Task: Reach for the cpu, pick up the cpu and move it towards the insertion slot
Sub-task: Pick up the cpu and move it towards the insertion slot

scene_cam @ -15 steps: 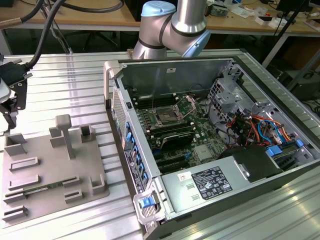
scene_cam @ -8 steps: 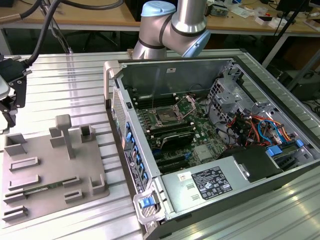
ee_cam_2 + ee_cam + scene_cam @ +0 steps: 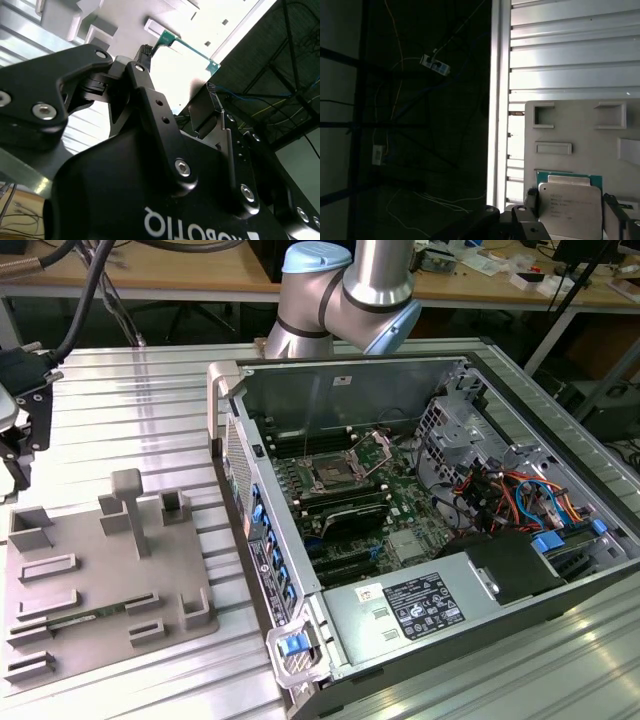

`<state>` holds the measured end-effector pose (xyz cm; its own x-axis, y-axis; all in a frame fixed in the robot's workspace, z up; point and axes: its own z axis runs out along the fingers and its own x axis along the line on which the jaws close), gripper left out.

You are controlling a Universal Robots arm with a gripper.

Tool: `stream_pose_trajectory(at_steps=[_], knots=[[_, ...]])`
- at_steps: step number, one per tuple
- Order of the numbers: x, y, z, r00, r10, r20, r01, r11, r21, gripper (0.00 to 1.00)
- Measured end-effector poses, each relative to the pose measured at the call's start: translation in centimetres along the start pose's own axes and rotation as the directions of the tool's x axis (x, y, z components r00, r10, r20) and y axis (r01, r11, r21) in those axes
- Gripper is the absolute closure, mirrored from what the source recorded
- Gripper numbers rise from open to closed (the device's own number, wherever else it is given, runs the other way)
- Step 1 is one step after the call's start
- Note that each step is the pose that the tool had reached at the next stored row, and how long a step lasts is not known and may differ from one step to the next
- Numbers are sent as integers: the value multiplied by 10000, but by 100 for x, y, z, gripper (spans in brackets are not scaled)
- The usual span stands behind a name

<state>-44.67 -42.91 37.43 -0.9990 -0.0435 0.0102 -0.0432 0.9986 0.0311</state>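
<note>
The cpu (image 3: 570,206), a flat square chip with a silvery top and a thin green edge, sits between my gripper's (image 3: 571,202) two dark fingers (image 3: 532,199), which press on its opposite sides. Below it lies the grey plastic tray (image 3: 580,129). In the second wrist view the cpu (image 3: 186,50) shows as a bright plate with a green rim at the gripper's (image 3: 179,67) tips. In the exterior view my gripper (image 3: 14,472) hangs at the far left, over the far left corner of the tray (image 3: 100,580). The insertion slot (image 3: 330,476) lies on the board inside the open computer case, well off to the exterior view's right.
The case's side wall with its grey handle (image 3: 222,400) stands between tray and board. Inside are memory slots (image 3: 345,508), a drive cage (image 3: 470,430), loose cables (image 3: 510,495) and the power supply (image 3: 420,605). The arm's base (image 3: 345,290) stands behind the case. The ribbed metal table's edge (image 3: 496,100) runs beside the tray.
</note>
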Motion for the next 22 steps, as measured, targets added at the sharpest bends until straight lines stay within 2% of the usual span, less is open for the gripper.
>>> stream_pose_trajectory(at_steps=[12,22], knots=[[-4,2,-72,10000,0,1,0,10000,0,45],[-6,5,-158,10000,0,0,0,10000,0,45]])
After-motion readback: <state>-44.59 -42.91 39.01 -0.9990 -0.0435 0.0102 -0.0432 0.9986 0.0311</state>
